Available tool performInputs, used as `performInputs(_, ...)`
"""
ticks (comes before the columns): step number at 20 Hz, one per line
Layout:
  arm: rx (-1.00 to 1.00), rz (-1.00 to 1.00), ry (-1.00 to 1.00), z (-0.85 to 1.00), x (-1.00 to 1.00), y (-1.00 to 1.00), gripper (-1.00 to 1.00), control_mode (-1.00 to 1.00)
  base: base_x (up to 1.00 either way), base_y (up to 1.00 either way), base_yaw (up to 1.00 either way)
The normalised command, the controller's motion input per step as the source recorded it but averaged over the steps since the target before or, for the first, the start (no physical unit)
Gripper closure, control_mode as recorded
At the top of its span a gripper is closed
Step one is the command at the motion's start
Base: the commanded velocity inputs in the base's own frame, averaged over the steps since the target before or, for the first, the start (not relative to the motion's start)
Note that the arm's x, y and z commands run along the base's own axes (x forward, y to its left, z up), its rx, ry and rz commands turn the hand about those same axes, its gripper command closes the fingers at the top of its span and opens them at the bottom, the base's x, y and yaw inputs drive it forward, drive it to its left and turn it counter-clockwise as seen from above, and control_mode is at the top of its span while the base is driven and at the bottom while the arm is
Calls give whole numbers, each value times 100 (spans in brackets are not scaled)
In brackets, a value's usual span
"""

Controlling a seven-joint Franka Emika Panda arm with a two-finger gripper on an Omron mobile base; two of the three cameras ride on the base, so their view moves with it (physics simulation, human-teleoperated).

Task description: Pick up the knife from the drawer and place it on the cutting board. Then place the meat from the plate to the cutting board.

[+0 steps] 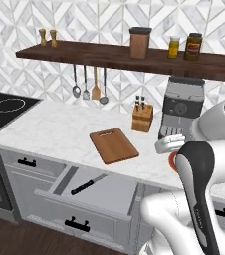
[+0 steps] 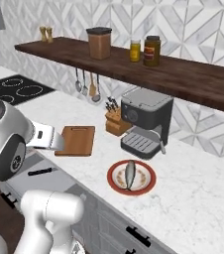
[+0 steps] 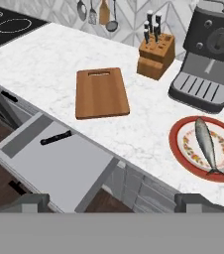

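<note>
The wide grey drawer (image 3: pixel 59 163) stands pulled open below the counter edge. The knife (image 3: pixel 56 138), with its black handle and grey blade, lies flat inside it, also visible in the left base view as the knife (image 1: pixel 88 184). On the marble counter behind it rests the bare wooden cutting board (image 3: pixel 101 93). To its right, the silvery fish-shaped meat (image 3: pixel 205 144) lies on the red-rimmed plate (image 3: pixel 176 144). My gripper (image 3: pixel 113 202) hangs high above the counter's front edge, between drawer and plate, open and holding nothing.
A black coffee machine (image 3: pixel 208 54) stands behind the plate, with a wooden knife block (image 3: pixel 156 57) to its left. A black cooktop (image 3: pixel 10 25) lies far left. Utensils hang under a dark shelf (image 1: pixel 109 52) carrying jars. My arm hides most of the plate (image 1: pixel 172 162) in the left base view.
</note>
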Motion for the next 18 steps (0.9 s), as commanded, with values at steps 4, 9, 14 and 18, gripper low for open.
performInputs(4, 0, 0, 0, 0, 0, 0, -100, 100, 58, -15, 16)
performInputs(9, 0, 0, 0, 0, 0, 0, -100, 100, 20, -25, 35)
performInputs(14, 0, 0, 0, 0, 0, 0, -100, 100, 15, -10, 41)
performInputs(18, 0, 20, 13, -1, 16, 42, -100, -100, 0, 0, 0)
